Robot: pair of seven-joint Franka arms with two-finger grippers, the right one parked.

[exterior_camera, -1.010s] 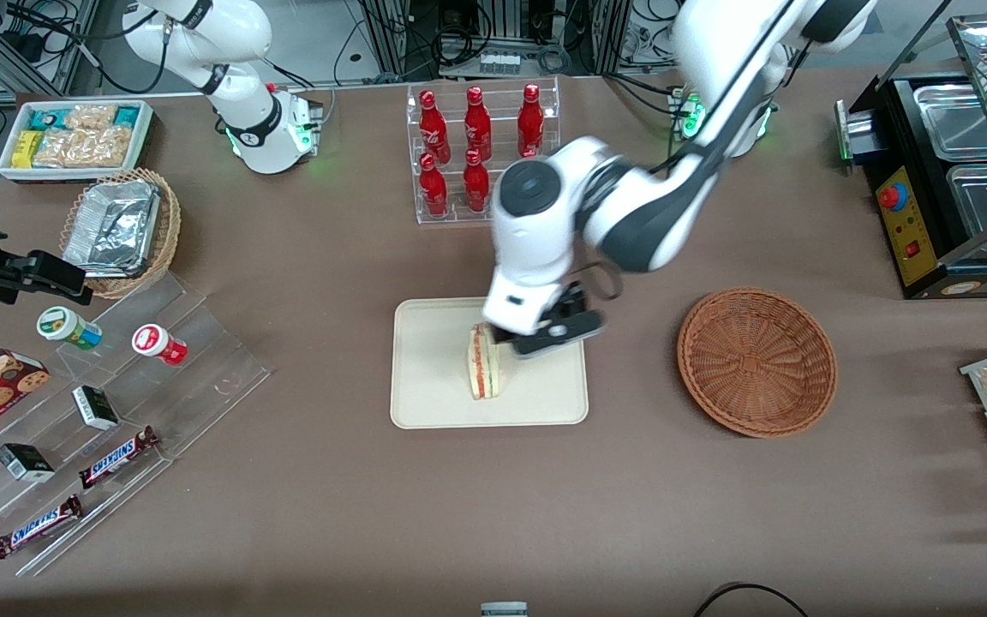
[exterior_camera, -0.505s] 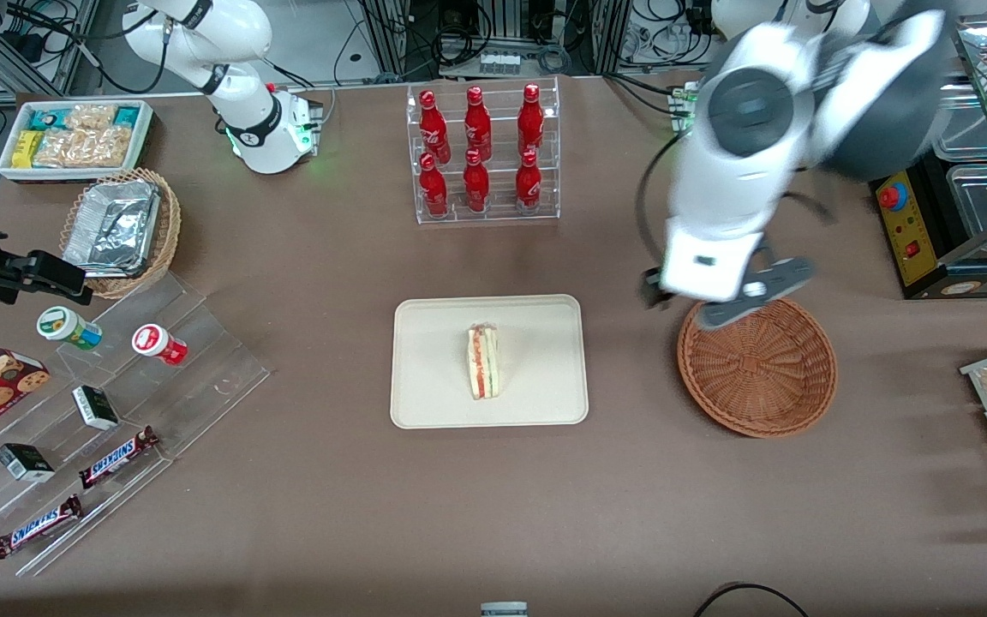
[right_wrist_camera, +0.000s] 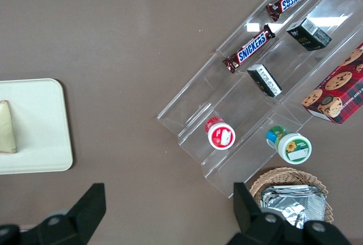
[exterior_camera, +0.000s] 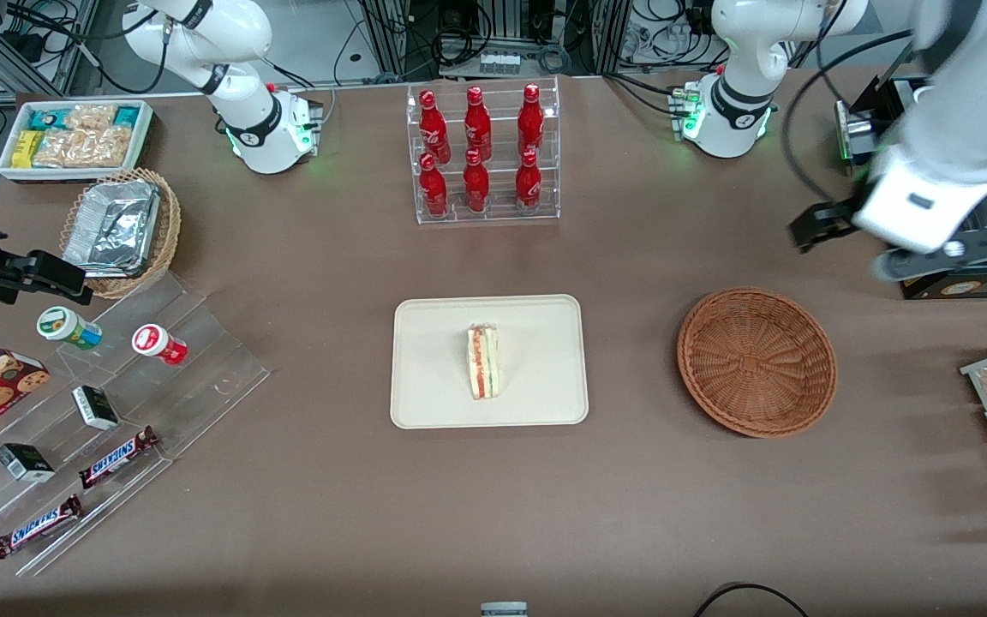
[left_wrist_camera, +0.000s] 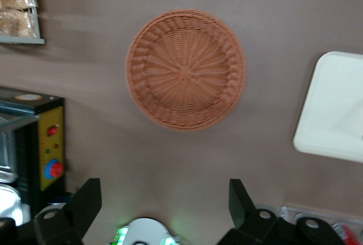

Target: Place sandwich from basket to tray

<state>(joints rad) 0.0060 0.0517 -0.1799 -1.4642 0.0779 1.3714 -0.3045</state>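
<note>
Within the last second the tool (exterior_camera: 875,248) has released the sandwich (exterior_camera: 484,361) on the tray (exterior_camera: 425,403) and withdrawn, fingers spread, above the desk past the empty basket (exterior_camera: 756,362); placement appears complete.

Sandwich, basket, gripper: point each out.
sandwich (exterior_camera: 484,361), front view, striped cut edge.
basket (exterior_camera: 756,361), front view, woven floor.
gripper (exterior_camera: 855,245), front view, midway between its open fingertips, high above the table.

Left arm's tool (exterior_camera: 858,244) high above the table's working-arm end, fingers (left_wrist_camera: 86,202) spread wide, empty.
</note>
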